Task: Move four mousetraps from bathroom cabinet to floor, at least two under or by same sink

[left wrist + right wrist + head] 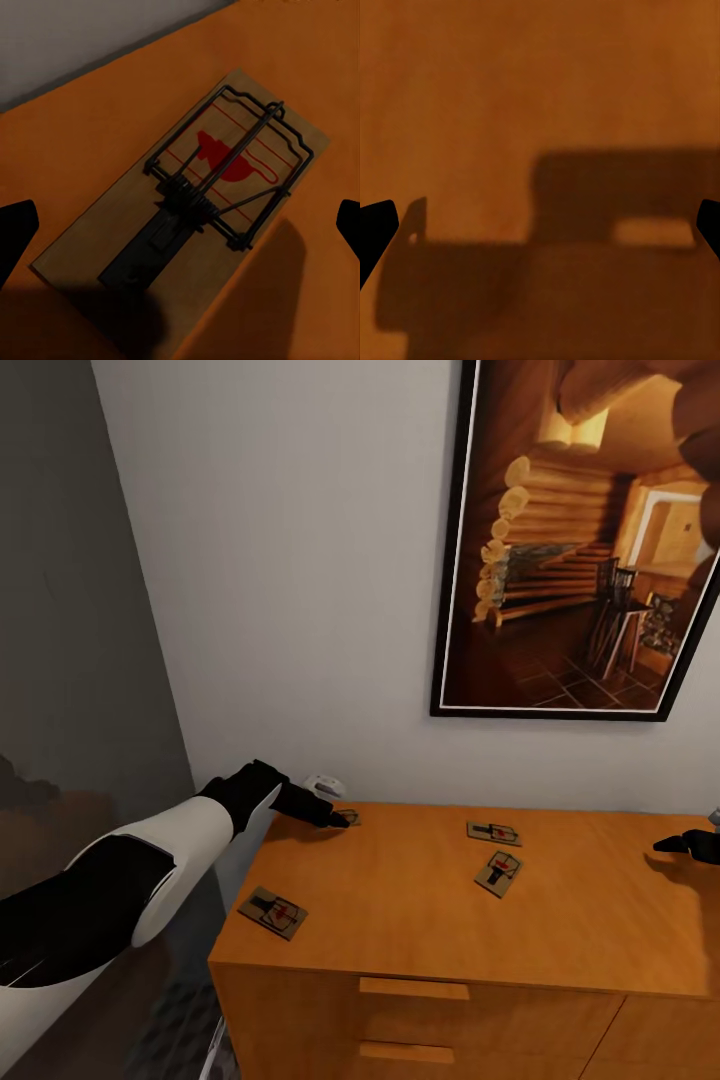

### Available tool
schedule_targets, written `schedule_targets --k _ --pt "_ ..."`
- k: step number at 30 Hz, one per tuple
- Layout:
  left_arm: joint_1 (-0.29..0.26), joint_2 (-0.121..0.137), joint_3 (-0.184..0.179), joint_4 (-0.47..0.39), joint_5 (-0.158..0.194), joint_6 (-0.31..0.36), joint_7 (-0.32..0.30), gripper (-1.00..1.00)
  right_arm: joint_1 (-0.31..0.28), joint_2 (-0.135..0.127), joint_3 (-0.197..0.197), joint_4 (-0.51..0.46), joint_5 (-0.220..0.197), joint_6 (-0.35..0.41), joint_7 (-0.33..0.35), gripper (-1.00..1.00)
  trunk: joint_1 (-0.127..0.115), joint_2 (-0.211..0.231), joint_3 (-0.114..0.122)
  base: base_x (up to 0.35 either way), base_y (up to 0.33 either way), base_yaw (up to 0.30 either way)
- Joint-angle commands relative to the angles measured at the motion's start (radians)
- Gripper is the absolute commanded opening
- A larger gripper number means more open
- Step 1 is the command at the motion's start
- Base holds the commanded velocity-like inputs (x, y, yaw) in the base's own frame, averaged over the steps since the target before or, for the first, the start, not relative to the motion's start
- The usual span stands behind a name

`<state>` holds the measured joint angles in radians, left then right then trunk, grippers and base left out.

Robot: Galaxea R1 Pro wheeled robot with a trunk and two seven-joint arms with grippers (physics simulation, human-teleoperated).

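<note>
Mousetraps on the cabinet (560, 920) counter: first pickup.
Left tool (338, 818), released, straddles the back-left mousetrap (187, 191); right tool (672, 845) hovers released over bare wood. Three more traps (273, 912) lie nearby. Next it likely must lower and clench.

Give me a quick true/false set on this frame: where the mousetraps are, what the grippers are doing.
1. Four mousetraps lie on the cabinet top. True: back-left, front-left, and two near the middle.
2. The left gripper is at the back-left mousetrap. True; in the left wrist view that trap lies between the spread fingertips.
3. The right gripper holds a mousetrap. False: its fingers are apart over bare cabinet top.
4. One mousetrap is already on the floor. False: all four are on the cabinet.
5. The wall above the cabinet is bare. False: a framed picture hangs there.
</note>
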<state>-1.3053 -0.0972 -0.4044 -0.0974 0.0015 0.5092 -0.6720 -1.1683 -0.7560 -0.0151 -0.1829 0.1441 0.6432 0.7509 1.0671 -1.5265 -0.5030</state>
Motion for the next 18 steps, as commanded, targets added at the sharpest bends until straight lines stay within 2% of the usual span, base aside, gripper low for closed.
schedule_targets --k 1,18 --pt "0.0 0.0 -0.017 0.003 -0.013 0.008 -0.001 1.0 -0.001 0.0 -0.002 -0.001 0.01 0.003 0.007 1.0 0.0 0.0 -0.001 0.0 0.0 0.0" --pt "0.0 0.001 -0.018 0.001 -0.014 0.008 -0.001 1.0 -0.001 0.0 -0.002 -0.001 0.009 0.003 0.007 1.0 0.0 0.0 -0.001 0.0 0.0 0.0"
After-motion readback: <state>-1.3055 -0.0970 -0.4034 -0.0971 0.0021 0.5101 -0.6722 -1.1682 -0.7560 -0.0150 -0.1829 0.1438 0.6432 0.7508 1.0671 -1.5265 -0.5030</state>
